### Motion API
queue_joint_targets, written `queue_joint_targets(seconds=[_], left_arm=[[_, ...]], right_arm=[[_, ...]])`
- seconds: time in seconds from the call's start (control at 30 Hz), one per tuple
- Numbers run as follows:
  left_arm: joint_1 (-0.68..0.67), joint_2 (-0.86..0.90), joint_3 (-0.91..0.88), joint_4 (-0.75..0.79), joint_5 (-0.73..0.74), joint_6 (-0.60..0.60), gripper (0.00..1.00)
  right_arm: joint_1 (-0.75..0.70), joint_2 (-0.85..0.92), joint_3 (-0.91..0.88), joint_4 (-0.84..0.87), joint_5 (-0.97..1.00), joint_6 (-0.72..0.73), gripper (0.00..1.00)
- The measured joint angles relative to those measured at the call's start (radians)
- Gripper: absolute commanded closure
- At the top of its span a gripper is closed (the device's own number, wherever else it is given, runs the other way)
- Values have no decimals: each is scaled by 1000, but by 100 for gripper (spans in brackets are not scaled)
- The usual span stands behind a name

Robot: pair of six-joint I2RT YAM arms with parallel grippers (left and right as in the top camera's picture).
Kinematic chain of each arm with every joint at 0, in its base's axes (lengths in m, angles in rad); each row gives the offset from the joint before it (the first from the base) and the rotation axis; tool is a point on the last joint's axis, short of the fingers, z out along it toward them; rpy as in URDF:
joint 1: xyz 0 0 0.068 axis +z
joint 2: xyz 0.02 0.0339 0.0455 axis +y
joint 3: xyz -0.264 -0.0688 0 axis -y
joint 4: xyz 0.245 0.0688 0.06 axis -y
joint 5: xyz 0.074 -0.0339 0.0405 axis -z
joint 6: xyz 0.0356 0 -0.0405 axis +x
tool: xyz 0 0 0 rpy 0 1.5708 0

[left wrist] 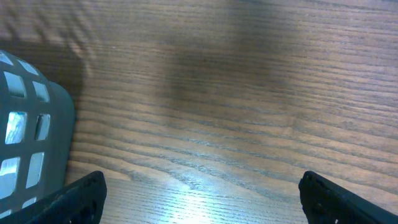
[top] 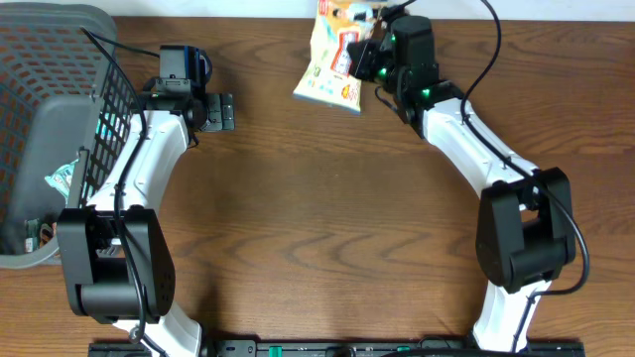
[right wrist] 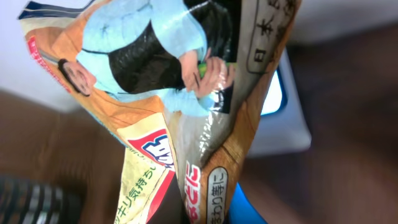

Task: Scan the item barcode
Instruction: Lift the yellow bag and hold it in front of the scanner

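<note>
The item is a crinkled bag (top: 335, 61) printed with a person in a light blue shirt and Japanese text, hanging above the far edge of the table. My right gripper (top: 369, 58) is shut on its right edge. In the right wrist view the bag (right wrist: 161, 93) fills most of the frame and hides the fingers; no barcode shows on the side I see. Behind it stands a white device (right wrist: 292, 121) with a lit window. My left gripper (top: 222, 111) hovers open over bare wood beside the basket, its dark fingertips (left wrist: 81, 196) far apart with nothing between them.
A grey plastic basket (top: 45, 119) stands at the left edge of the table with a few packets inside; its rounded corner (left wrist: 31, 143) shows close to my left gripper. The wooden table (top: 327, 218) stretches between the two arms.
</note>
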State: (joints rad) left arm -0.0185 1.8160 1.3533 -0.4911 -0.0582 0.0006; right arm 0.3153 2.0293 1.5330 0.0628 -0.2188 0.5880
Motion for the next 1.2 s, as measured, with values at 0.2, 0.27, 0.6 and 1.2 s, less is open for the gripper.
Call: queue_joint_targets(seconds=[0.2,0.27,0.6,1.2], left_arm=[[0,0,0,0,0,0,2],[0,0,0,0,0,0,2],[0,0,0,0,0,0,2],[0,0,0,0,0,0,2]], right_arm=[[-15,23,69,167,99,23,99],[-11,28,76,232,143,44,99],[10,251,195,457,252,196,99],[-23,292,221,380,322,107,99]])
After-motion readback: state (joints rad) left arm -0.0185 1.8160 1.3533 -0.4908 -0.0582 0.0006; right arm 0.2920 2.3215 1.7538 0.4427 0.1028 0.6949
